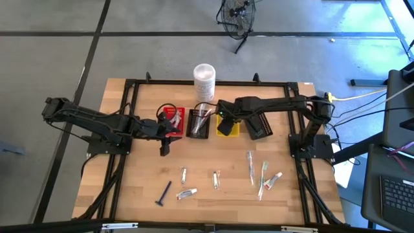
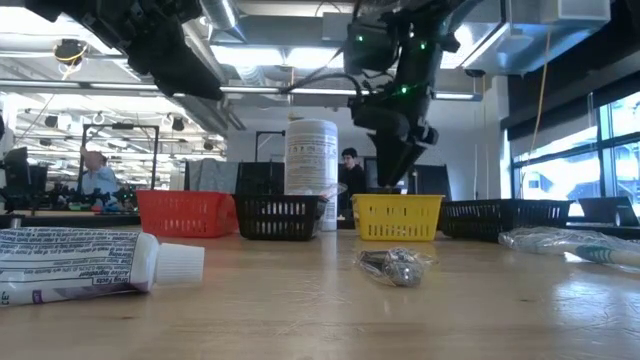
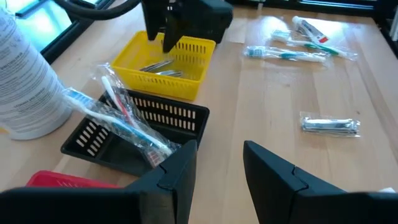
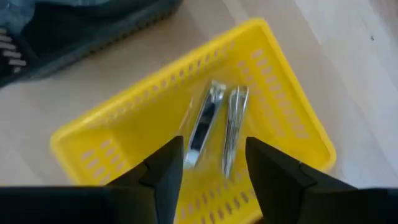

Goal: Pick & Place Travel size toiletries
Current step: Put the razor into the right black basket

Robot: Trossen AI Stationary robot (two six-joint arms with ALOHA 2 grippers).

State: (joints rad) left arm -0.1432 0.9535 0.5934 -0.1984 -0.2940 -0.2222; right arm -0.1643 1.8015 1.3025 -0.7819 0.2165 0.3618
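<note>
My right gripper [image 4: 211,168] hangs open just above the yellow basket [image 4: 261,74], touching nothing. Two silvery clippers [image 4: 205,121] lie side by side on that basket's floor. My left gripper [image 3: 217,168] is open and empty, near the red basket [image 1: 173,120] and in front of the black basket [image 3: 137,124], where wrapped toothbrushes [image 3: 124,118] lean on the rim. Lying flat on the near table are a dark blue razor [image 1: 163,194], a white tube [image 1: 186,193], two silvery pieces [image 1: 216,179], two toothbrushes [image 1: 250,165] and another tube [image 1: 273,181].
A tall white container [image 1: 204,77] stands behind the baskets at the far edge. A second black basket [image 1: 259,126] sits right of the yellow one. A black frame [image 1: 129,116] borders the table. People and desks show in the room beyond [image 2: 350,165].
</note>
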